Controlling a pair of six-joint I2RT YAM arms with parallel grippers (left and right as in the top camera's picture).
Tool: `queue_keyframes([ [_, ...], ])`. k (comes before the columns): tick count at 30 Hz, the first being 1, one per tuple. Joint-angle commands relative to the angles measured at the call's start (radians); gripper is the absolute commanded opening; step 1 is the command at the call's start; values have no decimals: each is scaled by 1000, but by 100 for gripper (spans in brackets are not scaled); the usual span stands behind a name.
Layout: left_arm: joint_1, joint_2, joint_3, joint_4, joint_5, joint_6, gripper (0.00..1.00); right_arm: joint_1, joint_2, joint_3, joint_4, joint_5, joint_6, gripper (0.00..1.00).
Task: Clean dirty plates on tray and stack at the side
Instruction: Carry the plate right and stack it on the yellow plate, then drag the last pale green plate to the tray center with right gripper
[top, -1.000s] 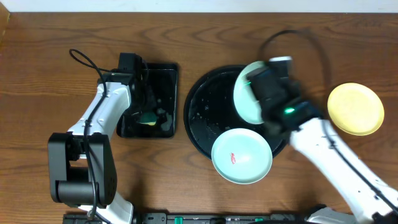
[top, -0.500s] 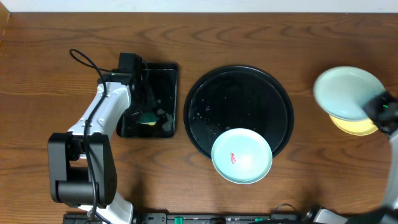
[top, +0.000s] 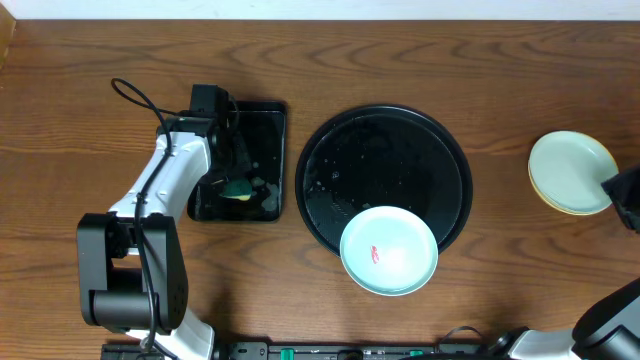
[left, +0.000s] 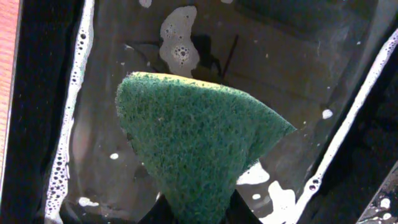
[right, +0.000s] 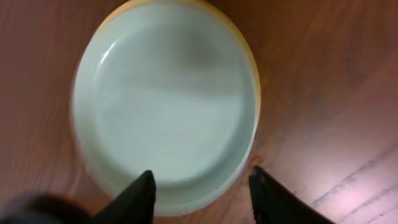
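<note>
near: smeared plate (top: 389, 250), mint-blue, lies in round black tray (top: 380, 140) at its near rim | right: mint-blue plate (top: 572, 168) stacked on yellow plate (top: 565, 208) on surface (top: 500, 70); right pincer (right: 202, 193) apart at its edge | left, farther: left pincer (left: 194, 211) clamped on green sponge (left: 193, 137) over sudsy rectangular tray (top: 262, 125)

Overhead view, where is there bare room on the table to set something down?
The round tray is bare behind the smeared plate. Bare wood lies between it and the plate stack. Crowded: the rectangular tray, with left gripper and sponge.
</note>
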Motion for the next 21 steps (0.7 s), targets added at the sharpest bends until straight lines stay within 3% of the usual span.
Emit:
queue_keyframes([
  [1, 5, 3, -1, 0, -2, 13, 8, 41, -78, 6, -9, -80, -48, 50],
  [6, 5, 3, -1, 0, -2, 13, 8, 176, -215, 6, -88, -174, -97, 51],
  [10, 5, 3, -1, 0, -2, 13, 8, 378, -296, 6, -218, -163, -181, 52],
  [16, 5, 3, -1, 0, -2, 13, 8, 694, -281, -14, -404, -27, -206, 51],
  [21, 5, 3, -1, 0, -2, 13, 8, 896, -247, -121, -402, 29, -142, 49],
])
